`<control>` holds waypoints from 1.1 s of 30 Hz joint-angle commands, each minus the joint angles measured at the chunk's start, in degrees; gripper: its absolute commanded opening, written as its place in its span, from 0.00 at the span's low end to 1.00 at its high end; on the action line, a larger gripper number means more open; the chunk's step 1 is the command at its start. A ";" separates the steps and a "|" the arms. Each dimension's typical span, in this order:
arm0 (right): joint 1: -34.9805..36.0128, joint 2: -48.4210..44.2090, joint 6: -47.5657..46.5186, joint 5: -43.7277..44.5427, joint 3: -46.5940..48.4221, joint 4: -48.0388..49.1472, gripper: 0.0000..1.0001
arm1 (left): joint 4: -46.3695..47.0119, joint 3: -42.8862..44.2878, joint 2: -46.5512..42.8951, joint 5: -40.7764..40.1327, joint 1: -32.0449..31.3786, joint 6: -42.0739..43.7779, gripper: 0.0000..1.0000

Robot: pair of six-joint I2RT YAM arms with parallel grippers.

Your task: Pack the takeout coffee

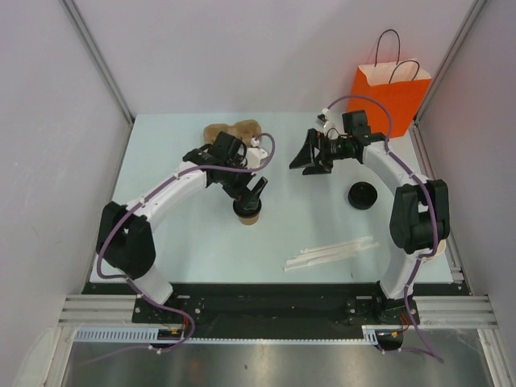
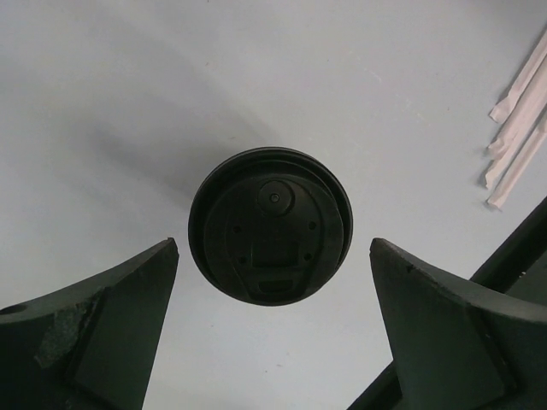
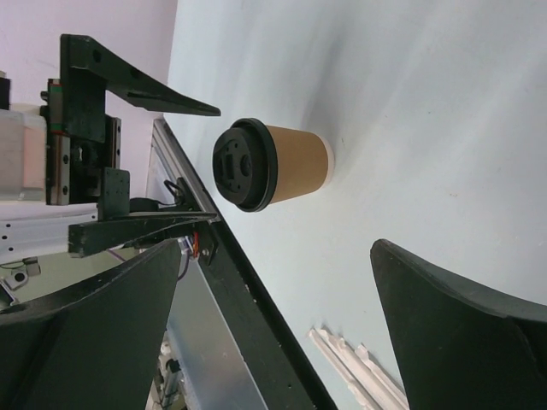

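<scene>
Left gripper (image 1: 251,193) spread wide over the coffee cup (image 1: 248,211), just left of centre in the top view

The cup stands upright on the table (image 1: 169,145) with its black lid on. In the left wrist view the lid (image 2: 269,226) sits between the two fingers (image 2: 111,333) and touches neither. The right gripper (image 1: 309,161) hangs apart toward the upper right, also wide and holding nothing, with the orange bag (image 1: 389,97) in the top right corner beyond it. A paper cup like this is probably light but soft-walled, so a hard squeeze could buckle it or pop the lid; whether it is full cannot be told. It is best taken around the brown wall just under the lid rim and kept upright
</scene>
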 commanded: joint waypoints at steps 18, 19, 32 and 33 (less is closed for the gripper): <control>-2.50 -2.40 1.02 -1.49 -1.12 1.20 1.00 | 1.98 -0.76 4.33 -7.61 -2.87 1.71 0.82; -2.50 -2.31 1.02 -1.57 -1.12 1.20 1.00 | 1.89 -1.20 4.33 -7.52 -2.96 1.71 0.82; -2.76 -2.31 1.55 -2.28 -1.38 1.72 1.00 | 1.45 0.29 2.22 -8.49 -2.26 0.92 0.84; -2.76 -2.22 1.55 -2.37 -1.38 1.81 1.00 | 1.37 0.47 2.22 -8.75 -2.17 0.92 0.84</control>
